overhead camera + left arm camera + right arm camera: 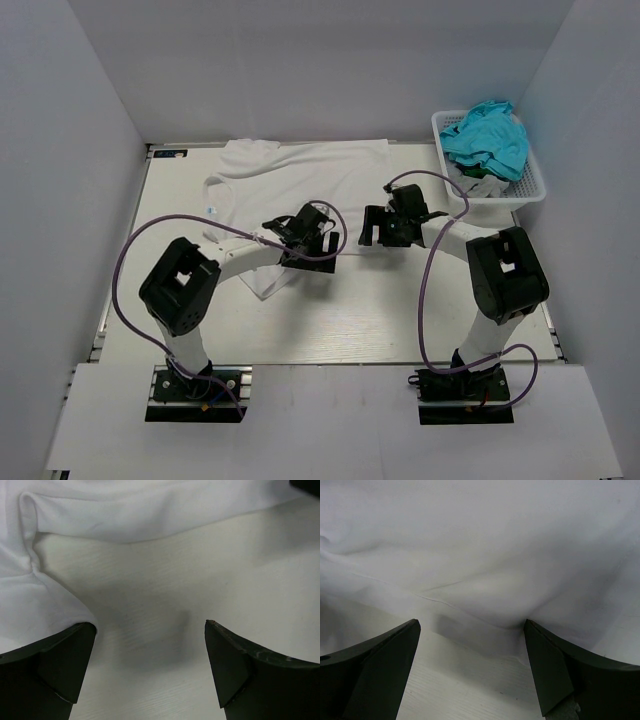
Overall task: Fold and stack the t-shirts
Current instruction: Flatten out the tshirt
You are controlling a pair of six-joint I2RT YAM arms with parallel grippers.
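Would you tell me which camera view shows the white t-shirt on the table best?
The top external view: the white t-shirt shows almost whole there, spread across the far side of the table. The left wrist view shows only a folded edge of it; the right wrist view shows only wrinkled cloth.
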